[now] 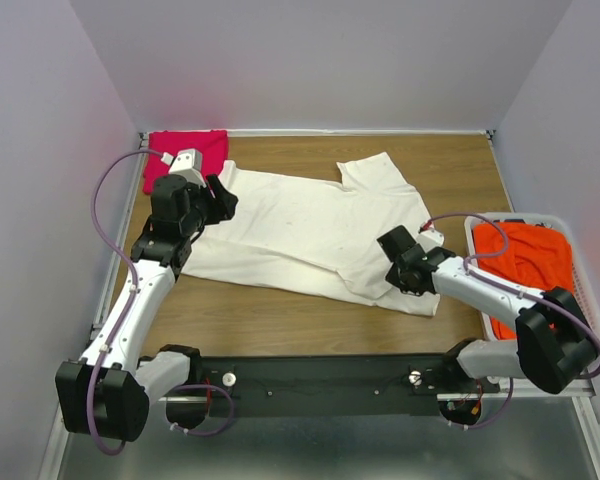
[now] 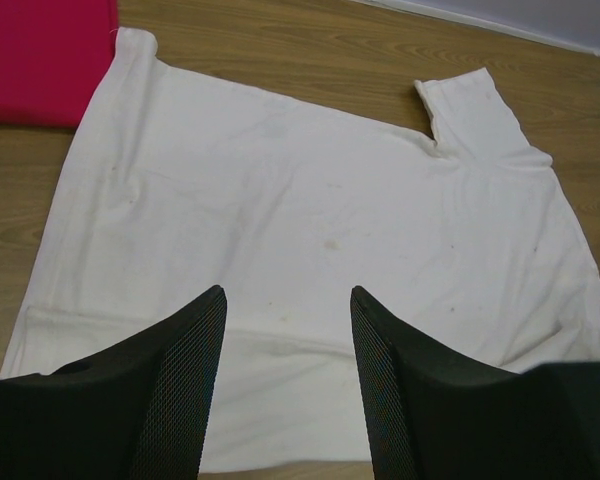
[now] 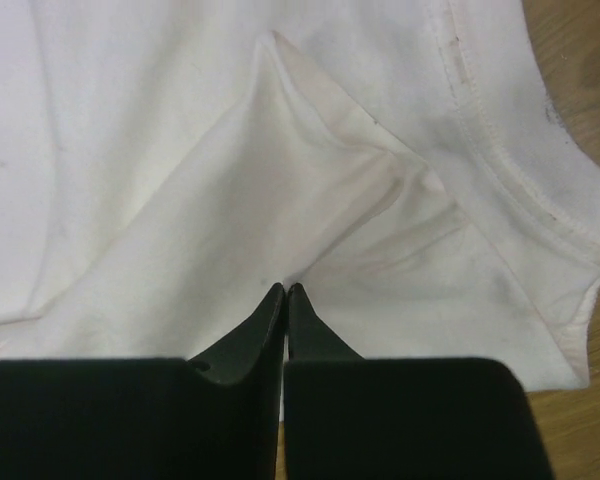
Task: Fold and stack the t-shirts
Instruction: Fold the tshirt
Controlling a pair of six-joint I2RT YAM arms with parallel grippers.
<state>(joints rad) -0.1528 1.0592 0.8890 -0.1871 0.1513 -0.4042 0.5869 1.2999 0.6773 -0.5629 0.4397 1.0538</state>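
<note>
Right gripper clamps cream shirt; left gripper stands apart; pink shirt cut off.

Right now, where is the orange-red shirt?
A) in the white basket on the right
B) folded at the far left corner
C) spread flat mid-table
A: the orange-red shirt lies inside the white basket; the cream shirt is spread mid-table, the pink shirt sits far left.

The top view looks down from the near edge over the whole table. Both wrist views share the cream-white t-shirt: left high, right close.
</note>
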